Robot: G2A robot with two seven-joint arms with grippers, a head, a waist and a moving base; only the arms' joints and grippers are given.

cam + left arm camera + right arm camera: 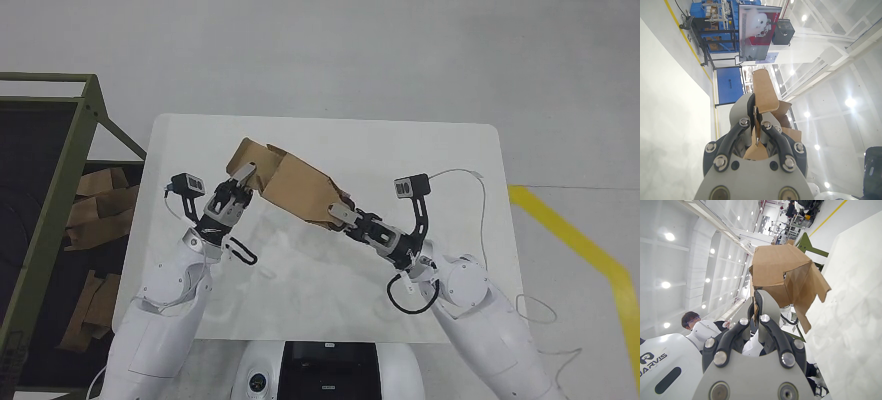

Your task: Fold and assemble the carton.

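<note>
A brown cardboard carton (290, 183), partly opened into a tube with loose flaps, hangs above the white table (450, 160) between both arms. My left gripper (240, 192) is shut on a flap at the carton's left end; in the left wrist view the gripper (755, 111) pinches the flap's edge, and the carton (764, 91) rises beyond it. My right gripper (342, 215) is shut on the carton's right end. In the right wrist view the right gripper (755, 306) clamps a torn cardboard edge, and the carton (780, 270) shows its open inside and a hanging flap.
Left of the table stands a green-framed cart (60, 200) holding several flat cardboard pieces (100, 205). A yellow floor line (580, 240) runs at the right. Bare table lies behind and in front of the carton.
</note>
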